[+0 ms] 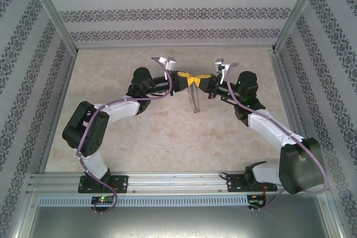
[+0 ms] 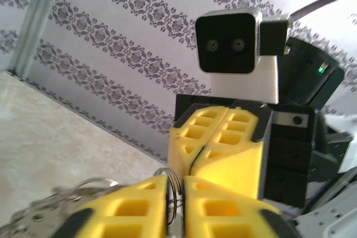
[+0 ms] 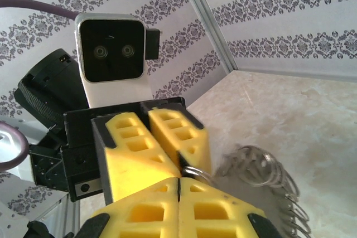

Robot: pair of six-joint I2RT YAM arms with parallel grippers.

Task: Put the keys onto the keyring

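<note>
Right wrist: right end effector (image 3: 178, 182) clamps keyring (image 3: 254, 165).

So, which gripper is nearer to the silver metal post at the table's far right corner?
Right. The right gripper sits on the side of the silver metal post; the left gripper meets it tip to tip, farther left.

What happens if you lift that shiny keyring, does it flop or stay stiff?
Probably stiff: the keyring is a flat grey plate with wire rings along its edge. Its thin wire coils look light for their size, and being smooth, shiny metal they may well be slippery.
</note>
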